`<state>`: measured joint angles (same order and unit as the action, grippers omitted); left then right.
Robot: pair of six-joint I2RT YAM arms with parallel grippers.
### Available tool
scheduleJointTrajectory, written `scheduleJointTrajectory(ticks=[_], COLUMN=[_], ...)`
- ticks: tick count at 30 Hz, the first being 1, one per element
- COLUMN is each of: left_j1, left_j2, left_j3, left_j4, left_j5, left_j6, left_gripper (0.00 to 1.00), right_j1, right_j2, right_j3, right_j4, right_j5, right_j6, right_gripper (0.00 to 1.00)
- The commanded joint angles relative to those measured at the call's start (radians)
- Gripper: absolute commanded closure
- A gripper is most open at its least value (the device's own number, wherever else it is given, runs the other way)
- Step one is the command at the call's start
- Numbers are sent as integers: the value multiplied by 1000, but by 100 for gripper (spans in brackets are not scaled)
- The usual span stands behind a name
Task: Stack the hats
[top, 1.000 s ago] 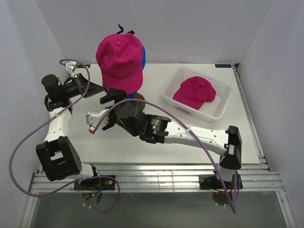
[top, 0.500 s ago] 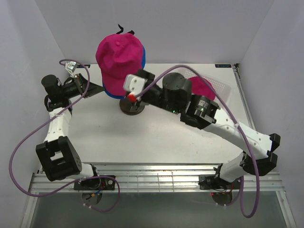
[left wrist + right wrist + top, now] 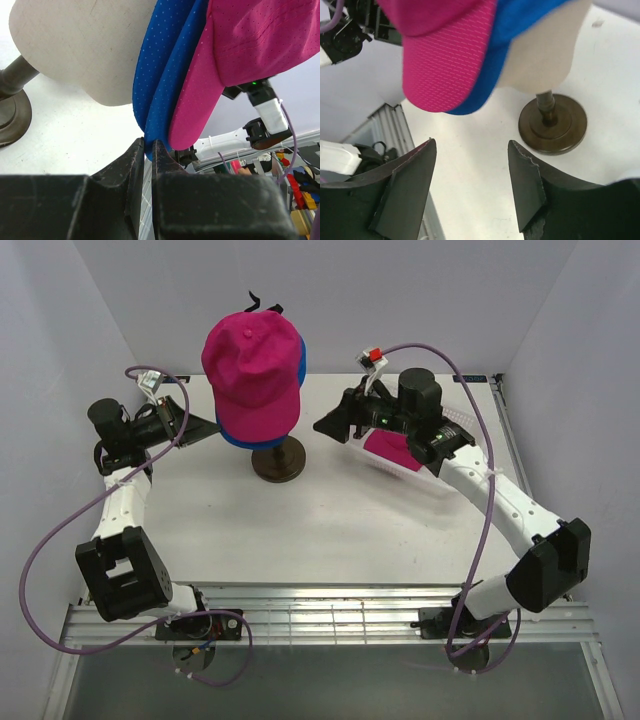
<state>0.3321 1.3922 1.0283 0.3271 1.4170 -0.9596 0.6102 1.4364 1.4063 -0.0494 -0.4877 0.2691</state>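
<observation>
My left gripper (image 3: 148,144) is clenched on the brim edge of the blue hat (image 3: 160,90). Its fingers (image 3: 131,165) nearly meet, with only that thin blue fabric pinched between them. The blue hat sits on the mannequin head (image 3: 85,45), and the top pink hat (image 3: 250,35) lies directly over it, brim resting against brim. From above, the pink one covers the head almost entirely and only a blue rim shows along its lower and right edges.

In the top view my left gripper (image 3: 208,426) reaches in from the left of the mannequin head, at brim level. My right gripper (image 3: 325,427) hangs to the right of the head, apart from it, with its tips pointing back toward the stand (image 3: 277,460).

Through my right wrist camera, the right gripper's fingers (image 3: 415,175) are spread wide and released, with nothing between them. Both stacked brims are above them, and the dark round stand is beyond them on the white table (image 3: 330,530).

The other pink hat (image 3: 385,447) lies in the white mesh basket (image 3: 402,469), further right of the mannequin head than my right gripper. My right arm crosses over it and hides much of both.
</observation>
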Motion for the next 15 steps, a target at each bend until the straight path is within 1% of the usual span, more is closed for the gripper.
scheduleJointTrajectory(ticks=[1,3,5,8,12,15], left_j1=[12,12,12,10,12,12], left_j2=[-25,-25,-22,-25,-22,-22], left_j3=[-8,-8,-7,-7,-5,-7], left_j4=[13,13,13,13,13,13], left_j5=[-20,-23,-23,-26,-27,-27], left_j6=[9,9,7,7,5,2], left_gripper=[100,100,100,100,100,100], right_j1=[-35,-38,-38,-38,-38,-38], right_j2=[-33,-12,5,41,106,116], right_j3=[-46,-49,-47,-29,-21,-12], right_j4=[267,304,386,431,467,465], right_j5=[-140,-155,-184,-183,-198,-172], right_j6=[236,254,298,323,370,355], right_gripper=[34,34,33,33,36,36])
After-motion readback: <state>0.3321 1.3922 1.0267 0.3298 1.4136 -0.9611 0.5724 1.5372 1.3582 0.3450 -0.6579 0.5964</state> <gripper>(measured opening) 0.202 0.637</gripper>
